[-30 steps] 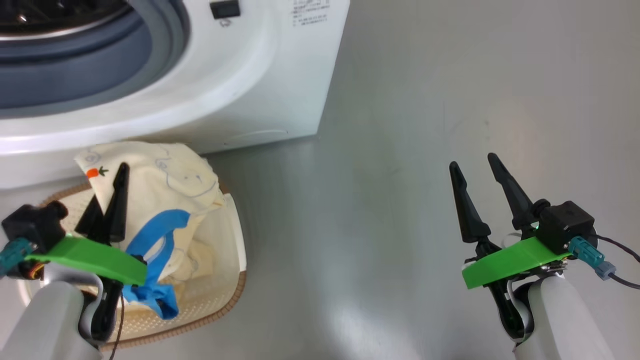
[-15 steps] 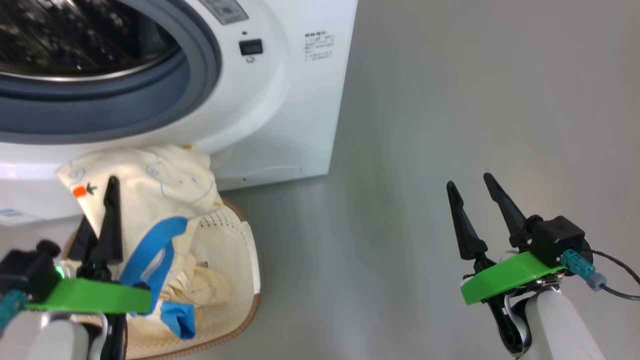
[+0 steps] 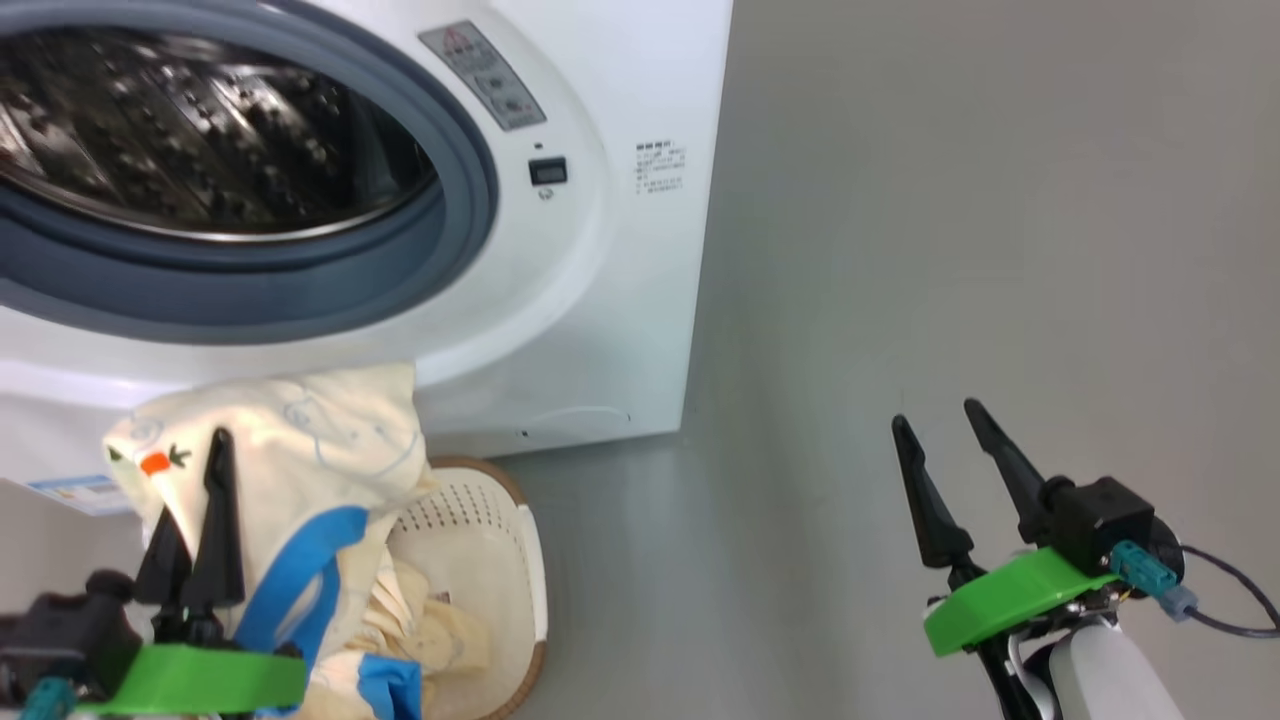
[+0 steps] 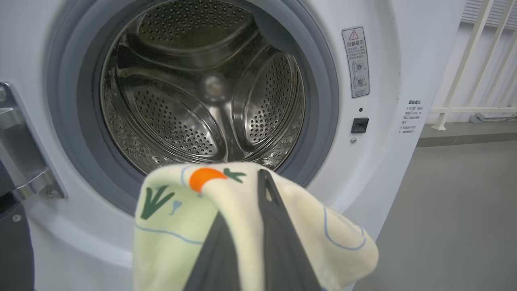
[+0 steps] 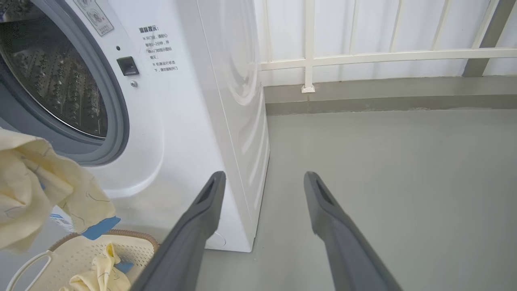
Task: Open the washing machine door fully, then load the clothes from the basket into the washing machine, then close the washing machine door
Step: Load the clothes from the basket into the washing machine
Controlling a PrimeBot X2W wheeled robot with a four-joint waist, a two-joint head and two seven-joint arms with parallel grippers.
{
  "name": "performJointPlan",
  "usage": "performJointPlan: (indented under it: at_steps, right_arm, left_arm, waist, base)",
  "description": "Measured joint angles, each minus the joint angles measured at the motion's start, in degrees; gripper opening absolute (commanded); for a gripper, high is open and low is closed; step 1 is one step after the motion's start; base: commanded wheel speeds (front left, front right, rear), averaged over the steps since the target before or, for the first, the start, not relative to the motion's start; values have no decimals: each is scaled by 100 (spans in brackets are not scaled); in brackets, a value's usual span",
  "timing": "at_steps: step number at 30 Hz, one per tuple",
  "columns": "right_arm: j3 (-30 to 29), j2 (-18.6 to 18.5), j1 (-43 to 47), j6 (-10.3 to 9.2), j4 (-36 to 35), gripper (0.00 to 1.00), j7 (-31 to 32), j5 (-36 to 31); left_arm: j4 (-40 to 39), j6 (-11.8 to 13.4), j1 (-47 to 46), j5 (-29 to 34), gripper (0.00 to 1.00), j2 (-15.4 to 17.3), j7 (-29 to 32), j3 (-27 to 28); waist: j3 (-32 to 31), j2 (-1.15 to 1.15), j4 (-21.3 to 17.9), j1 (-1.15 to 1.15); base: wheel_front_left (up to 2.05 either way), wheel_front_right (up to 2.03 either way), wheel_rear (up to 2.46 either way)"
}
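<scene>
The washing machine stands with its mouth uncovered, showing the steel drum and grey-blue seal. The edge of its open door shows at the far left, by a metal hinge bracket. My left gripper is shut on one cream-yellow garment with blue trim, held above the basket and just below the drum opening. In the left wrist view the cloth drapes over that gripper. The second garment lies in the basket. My right gripper hangs open over the floor, holding nothing.
Grey floor spreads to the right of the machine. A white railing on a low kerb runs behind. A blue label sits low on the machine's front. The basket rim touches the machine's base.
The head camera has tilted up, bringing the drum into view. My left gripper has raised the garment higher out of the basket toward the opening. The right gripper stays open.
</scene>
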Motion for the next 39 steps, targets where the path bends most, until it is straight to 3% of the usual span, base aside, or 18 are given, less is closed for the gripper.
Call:
performJointPlan:
  at_steps: [20, 31, 39]
  right_arm:
    - [-25, 3, 494, 0, -53, 100, 1, -99]
    - [-44, 4, 632, 0, -92, 100, 1, -99]
    - [-33, 4, 631, 0, -92, 100, 1, -98]
  left_arm:
    - [-419, 0, 1134, 467, 0, -319, 0, 620]
    - [-415, 0, 1280, 494, 0, -398, 0, 732]
    - [-321, 0, 1049, 494, 0, -402, 0, 499]
  waist:
    - [-970, 0, 38, 0]
    - [-1093, 0, -37, 0]
    - [-942, 0, -60, 0]
  base:
    - [0, 0, 0]
    - [0, 0, 0]
    - [0, 0, 0]
